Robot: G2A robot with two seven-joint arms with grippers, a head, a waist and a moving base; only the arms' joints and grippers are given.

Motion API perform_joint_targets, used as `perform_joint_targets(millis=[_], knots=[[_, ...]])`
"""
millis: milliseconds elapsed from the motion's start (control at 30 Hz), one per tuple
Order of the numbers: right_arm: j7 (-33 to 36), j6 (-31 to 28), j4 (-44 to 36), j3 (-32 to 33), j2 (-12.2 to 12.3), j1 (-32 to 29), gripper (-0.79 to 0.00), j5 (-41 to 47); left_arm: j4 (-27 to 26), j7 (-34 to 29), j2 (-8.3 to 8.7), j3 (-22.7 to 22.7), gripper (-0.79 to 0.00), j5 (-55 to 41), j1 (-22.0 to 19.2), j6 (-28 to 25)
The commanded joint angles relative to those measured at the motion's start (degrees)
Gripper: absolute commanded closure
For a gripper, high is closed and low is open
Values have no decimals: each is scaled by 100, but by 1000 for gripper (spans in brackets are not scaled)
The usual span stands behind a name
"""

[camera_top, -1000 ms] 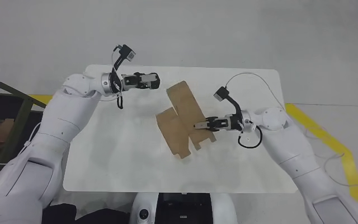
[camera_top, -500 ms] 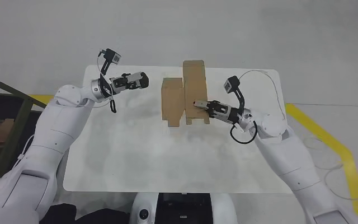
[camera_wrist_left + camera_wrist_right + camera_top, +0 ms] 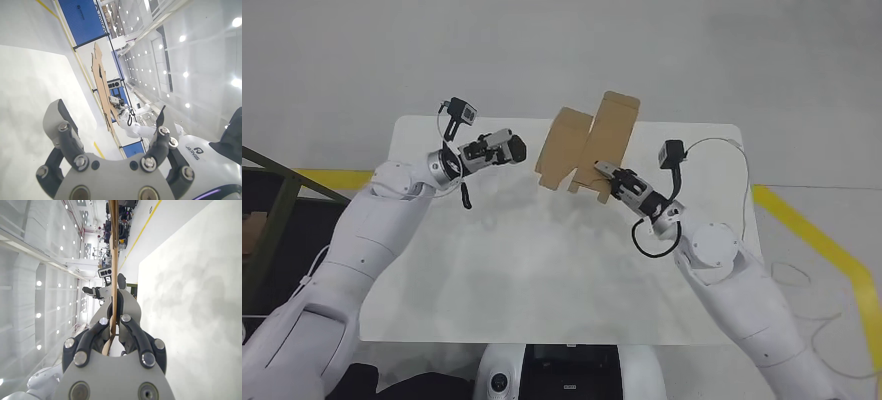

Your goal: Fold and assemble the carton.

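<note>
Carton (image 3: 580,145): flat brown cardboard blank, unfolded, notched flaps, raised off the counter (image 3: 542,280) at its far edge. Pinched at one flap by right hand (image 3: 602,167). Left hand (image 3: 519,148) released, empty, near but not touching.

I have the carton (image 3: 587,150) up off the counter (image 3: 542,290), above its far edge and right of centre, its near edge clamped between my right jaws. My left jaws hang to the carton's left, near it but apart.
</note>
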Motion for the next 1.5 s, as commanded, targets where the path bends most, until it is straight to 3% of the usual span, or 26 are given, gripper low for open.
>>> perform_joint_targets(millis=[0, 500, 567, 667, 700, 867, 967, 1067, 1100, 1133, 1167, 1200, 1467], knots=[[-184, 5, -46, -22, -25, -41, 0, -48, 76, 123, -73, 98, -785, 3, -25, -3], [-531, 43, -209, -255, -196, -145, 0, -297, 231, 325, -445, 564, -785, 503, -141, -69], [-543, 27, -203, -236, -209, -161, 0, -313, 244, 331, -466, 549, -696, 503, -128, -78], [-528, 10, -213, -212, -225, -189, 0, -339, 244, 291, -483, 502, -382, 528, -110, -108], [-519, 5, -212, -203, -230, -197, 0, -352, 238, 276, -488, 487, -323, 538, -105, -110], [-519, 14, -238, -164, -255, -240, 0, -429, 218, 216, -507, 404, -148, 574, -66, -98], [-508, 19, -246, -146, -271, -260, 0, -464, 194, 174, -511, 341, 0, 593, -41, -95], [-479, 41, -240, -141, -289, -266, 0, -493, 172, 155, -515, 277, 0, 626, -17, -92], [-474, 48, -233, -139, -295, -266, -83, -510, 169, 150, -516, 257, 0, 645, -12, -88], [-466, 60, -229, -139, -301, -266, -252, -523, 163, 147, -518, 236, 0, 654, -9, -87], [-446, 75, -224, -140, -306, -264, -665, -541, 160, 139, -520, 216, 0, 661, -4, -82], [-429, 90, -218, -137, -312, -263, -785, -540, 156, 128, -521, 191, 0, 653, 0, -79], [157, 21, 140, 192, -281, -65, -785, -673, 381, -265, -454, -153, 0, 714, -93, 2]])
